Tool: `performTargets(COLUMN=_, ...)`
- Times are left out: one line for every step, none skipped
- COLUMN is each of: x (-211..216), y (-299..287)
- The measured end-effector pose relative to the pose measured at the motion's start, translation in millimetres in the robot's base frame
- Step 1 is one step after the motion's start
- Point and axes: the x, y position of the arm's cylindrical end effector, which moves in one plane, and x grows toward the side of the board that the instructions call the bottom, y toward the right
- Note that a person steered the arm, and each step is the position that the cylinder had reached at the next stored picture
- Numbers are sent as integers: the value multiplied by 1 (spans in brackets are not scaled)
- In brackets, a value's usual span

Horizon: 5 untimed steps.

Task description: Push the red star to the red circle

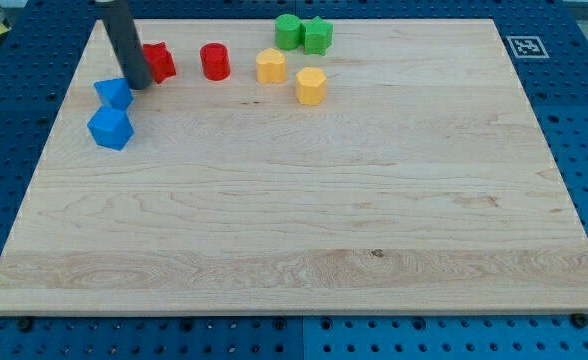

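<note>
Camera view: wooden board (pixel 294 250) on a blue pegboard table (pixel 14 90), w/ a black-and-white marker tag (pixel 523 46) at the board's top-right corner. My tip (pixel 138 84) is a plain dark rod w/ no jaws to spread or press, and it holds nothing. It sits at the view's top left, touching or just at the left edge of the red star (pixel 158 62). Red circle (pixel 215 61) is just right of the star, a small gap between them. Blue block (pixel 114 93) lies just below-left of the tip; a blue cube (pixel 110 128) sits right under that one. Two yellow blocks (pixel 270 66) (pixel 311 86) are right of the red circle. Green round block (pixel 288 32) & green star (pixel 317 35) touch near the top edge.
</note>
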Motion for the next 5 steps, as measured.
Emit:
performTargets(x=-4, y=-23)
performTargets(x=-25, y=-25)
performTargets(x=-42, y=-25)
performTargets(x=-46, y=-19)
performTargets(x=-46, y=-11)
